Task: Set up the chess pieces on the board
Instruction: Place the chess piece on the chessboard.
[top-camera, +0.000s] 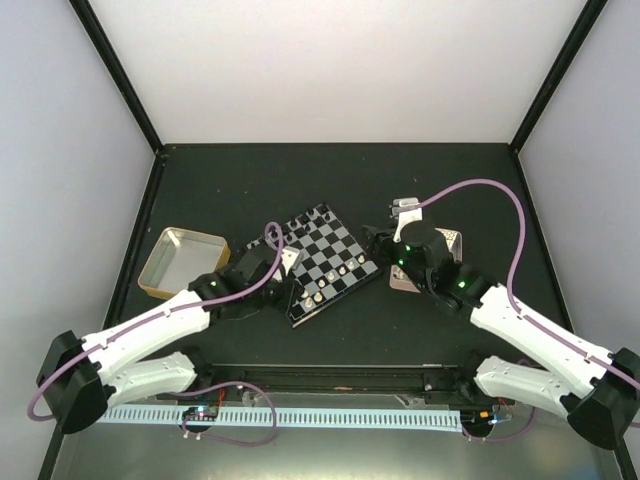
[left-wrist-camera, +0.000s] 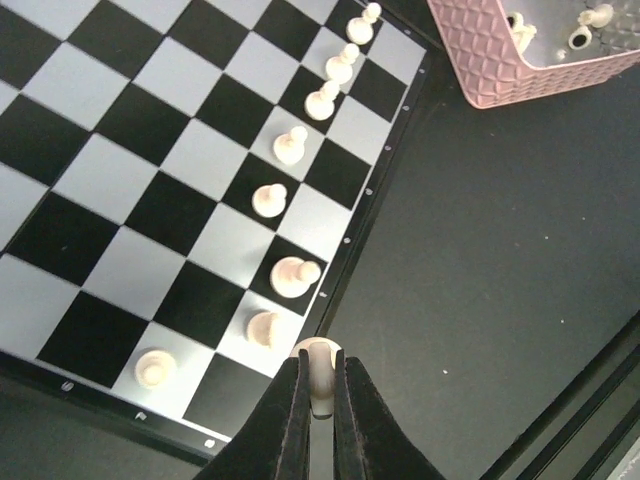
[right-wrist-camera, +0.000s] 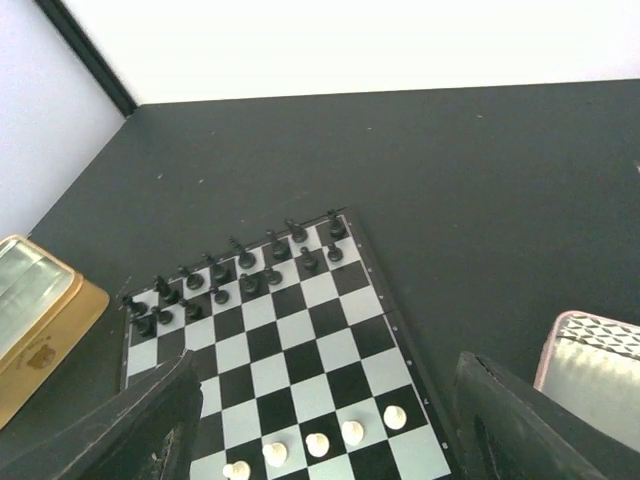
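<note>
Left wrist view first: my left gripper (left-wrist-camera: 320, 372) is clenched on one cream piece (left-wrist-camera: 318, 358), both fingers (left-wrist-camera: 288, 410) pressed flat against its sides with only the rounded head showing above them. That piece sits right at the near rim of the board (left-wrist-camera: 130, 170), by the corner squares; I cannot tell whether its base touches the surface.

Just beyond the fingers, a line of cream pieces (left-wrist-camera: 290, 147) runs along the board's edge, most of them one file in, one per square, with one more cream man (left-wrist-camera: 152, 368) a square over in the nearest row. Past the board's far corner lies the pink tray (left-wrist-camera: 480, 60), with a few cream men inside it.

On the right wrist view, my right gripper (right-wrist-camera: 325, 410) is released, its jaws spread wide with nothing between them, hanging to the right of the board. The black pieces (right-wrist-camera: 240, 270) fill the two far rows. The metal tin (right-wrist-camera: 30, 310) rests off to the left of the board, apart from it, on the dark table (right-wrist-camera: 480, 180).

From the top camera, the left arm leans in over the board, and the right arm hangs to the right of it, by the pink tray.
</note>
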